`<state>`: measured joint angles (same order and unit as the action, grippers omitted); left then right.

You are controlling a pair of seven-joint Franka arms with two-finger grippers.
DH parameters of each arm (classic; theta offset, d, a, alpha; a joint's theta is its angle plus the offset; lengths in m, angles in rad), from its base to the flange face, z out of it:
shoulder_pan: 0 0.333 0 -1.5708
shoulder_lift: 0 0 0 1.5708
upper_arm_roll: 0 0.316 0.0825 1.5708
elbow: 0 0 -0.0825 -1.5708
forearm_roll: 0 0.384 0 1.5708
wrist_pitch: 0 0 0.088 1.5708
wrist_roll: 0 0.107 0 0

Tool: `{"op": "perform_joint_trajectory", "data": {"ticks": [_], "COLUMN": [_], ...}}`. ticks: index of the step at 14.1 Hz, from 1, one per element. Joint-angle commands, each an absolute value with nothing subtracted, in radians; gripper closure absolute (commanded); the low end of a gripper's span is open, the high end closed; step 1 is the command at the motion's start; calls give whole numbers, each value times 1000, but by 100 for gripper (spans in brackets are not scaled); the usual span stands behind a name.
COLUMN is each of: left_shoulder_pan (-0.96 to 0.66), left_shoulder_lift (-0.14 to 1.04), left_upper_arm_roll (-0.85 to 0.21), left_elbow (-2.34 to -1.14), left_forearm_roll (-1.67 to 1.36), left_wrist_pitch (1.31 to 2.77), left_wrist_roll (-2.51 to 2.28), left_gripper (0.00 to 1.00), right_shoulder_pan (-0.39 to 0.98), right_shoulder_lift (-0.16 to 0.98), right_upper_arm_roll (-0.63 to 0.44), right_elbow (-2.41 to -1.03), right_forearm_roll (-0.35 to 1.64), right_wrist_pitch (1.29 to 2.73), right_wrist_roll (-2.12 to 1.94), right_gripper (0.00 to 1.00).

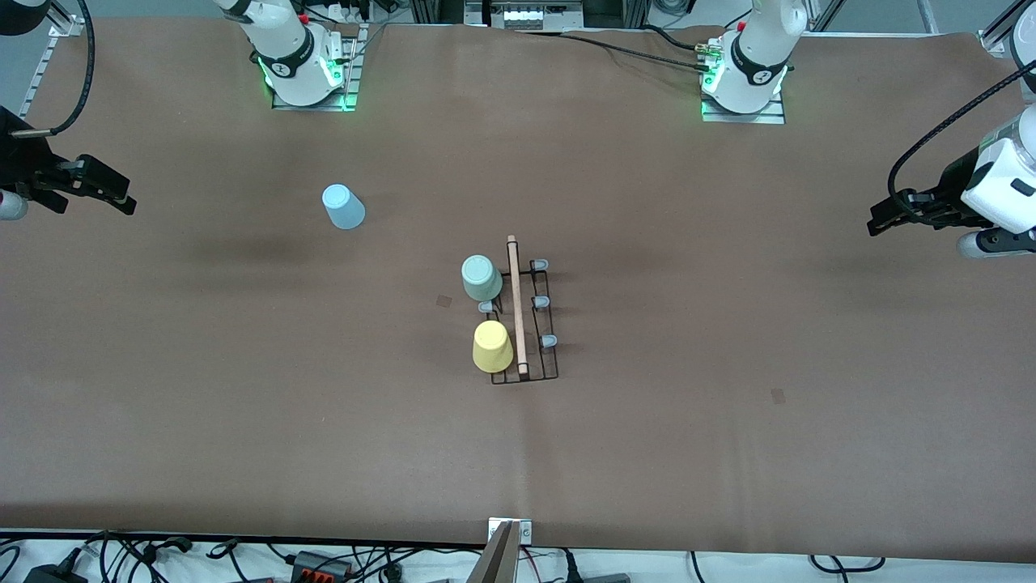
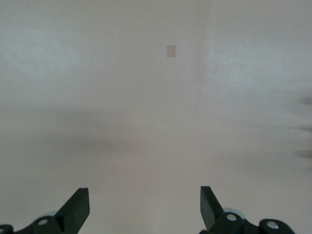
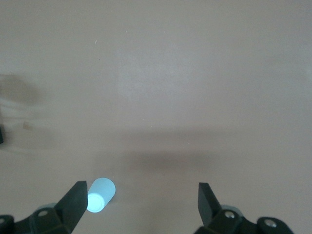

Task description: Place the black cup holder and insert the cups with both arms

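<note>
Both pairs of fingers stand apart, holding nothing. The left gripper (image 2: 145, 207) hangs over bare tabletop (image 1: 728, 453) at the left arm's end; the right gripper (image 3: 141, 204) hangs over the right arm's end, both arms largely cut off. The black cup holder (image 1: 524, 320) sits mid-table, its wooden rod on top, with the mint green cup (image 1: 481, 278) and yellow cup (image 1: 492, 346) upside down on pegs. The light blue cup (image 1: 343, 206) stands apart, toward the right arm's base. No writing is legible.

Two arms, white shells with dark grey joint rings; bases (image 1: 303, 69) and (image 1: 745, 81) glowing green along their lower edges. Black cables looping off each wrist. Left gripper (image 1: 882, 220) and right gripper (image 1: 121, 194): black, two wedge-shaped fingers (image 2: 78, 207), silver screws showing at knuckles.
</note>
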<state>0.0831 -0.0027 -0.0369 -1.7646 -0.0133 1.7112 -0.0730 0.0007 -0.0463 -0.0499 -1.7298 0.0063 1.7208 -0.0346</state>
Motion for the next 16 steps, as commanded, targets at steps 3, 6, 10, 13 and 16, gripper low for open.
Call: {"op": "perform_joint_trajectory", "data": {"ticks": [3,6,10,13,16], "left_shoulder_pan": [90,89,91,91,91], "left_shoulder_lift": [-3,-3,-3,-3,-3], "left_upper_arm_roll": [-35,-35,-35,-35,-35], "left_elbow": [-1763,-1763,-1763,-1763,-1763], "left_forearm_roll": [-46,-46,-46,-46,-46], "left_wrist_pitch": [1706,1706,1706,1706,1706], "left_wrist_roll": [-54,-54,-54,-55,-54], "left_gripper": [0,0,0,0,0], "right_shoulder_pan": [-2,2,-2,-2,-2], "right_shoulder_lift": [-57,-54,-57,-58,-58], "right_upper_arm_roll": [-43,-40,-40,-40,-40], "right_elbow": [-1723,-1732,-1735,-1735,-1735], "right_forearm_roll": [-3,-9,-8,-8,-8], "right_wrist_pitch": [1698,1721,1721,1720,1718], "right_wrist_roll": [-37,-49,-48,-48,-48], "right_gripper": [0,0,0,0,0]}}
